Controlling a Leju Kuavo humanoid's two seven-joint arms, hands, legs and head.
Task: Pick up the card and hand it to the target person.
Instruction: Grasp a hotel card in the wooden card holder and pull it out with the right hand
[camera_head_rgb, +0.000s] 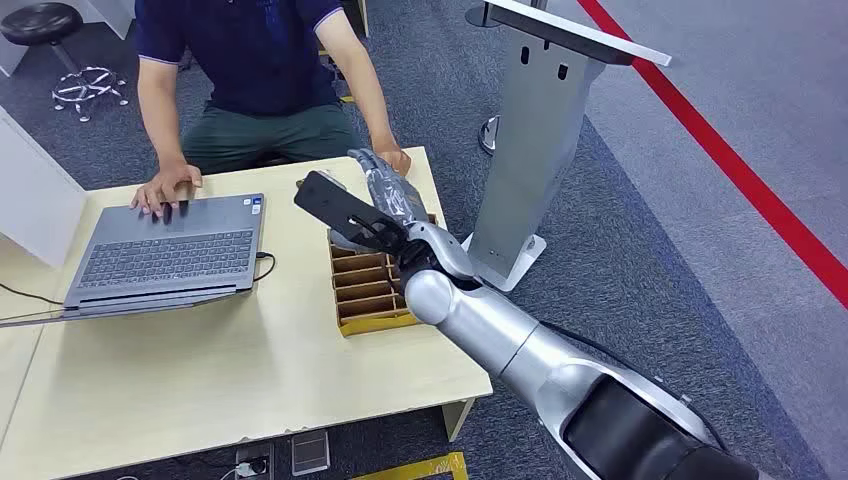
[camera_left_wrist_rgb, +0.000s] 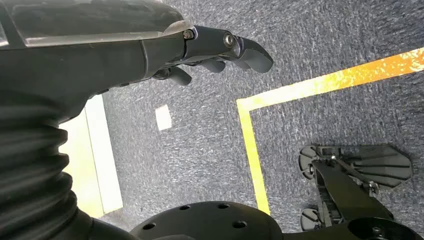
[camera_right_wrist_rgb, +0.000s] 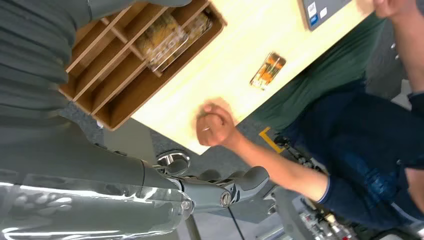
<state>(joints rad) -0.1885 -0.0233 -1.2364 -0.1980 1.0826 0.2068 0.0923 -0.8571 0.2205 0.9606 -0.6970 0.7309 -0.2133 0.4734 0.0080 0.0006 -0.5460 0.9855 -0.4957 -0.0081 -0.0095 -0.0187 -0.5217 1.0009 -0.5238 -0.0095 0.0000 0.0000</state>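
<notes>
One pale wooden table (camera_head_rgb: 250, 370) carries everything, with a seated person (camera_head_rgb: 250, 60) at its far edge typing one-handed on a grey laptop (camera_head_rgb: 170, 250) near the left edge. Along the right edge sits a slotted wooden tray (camera_head_rgb: 370, 300), and the right hand (camera_head_rgb: 385, 190) hovers over its far end, fingers loosely extended and holding nothing. The card (camera_right_wrist_rgb: 269, 71) lies flat near the far right corner, between the laptop and the person's fist (camera_right_wrist_rgb: 216, 125), while the left hand (camera_left_wrist_rgb: 220, 47) hangs over the carpet, fingers loosely curved and holding nothing.

Pale wood table (camera_head_rgb: 250, 370), grey laptop (camera_head_rgb: 170, 255) — orange-patterned card (camera_right_wrist_rgb: 268, 70), brown box (camera_head_rgb: 375, 322).
</notes>
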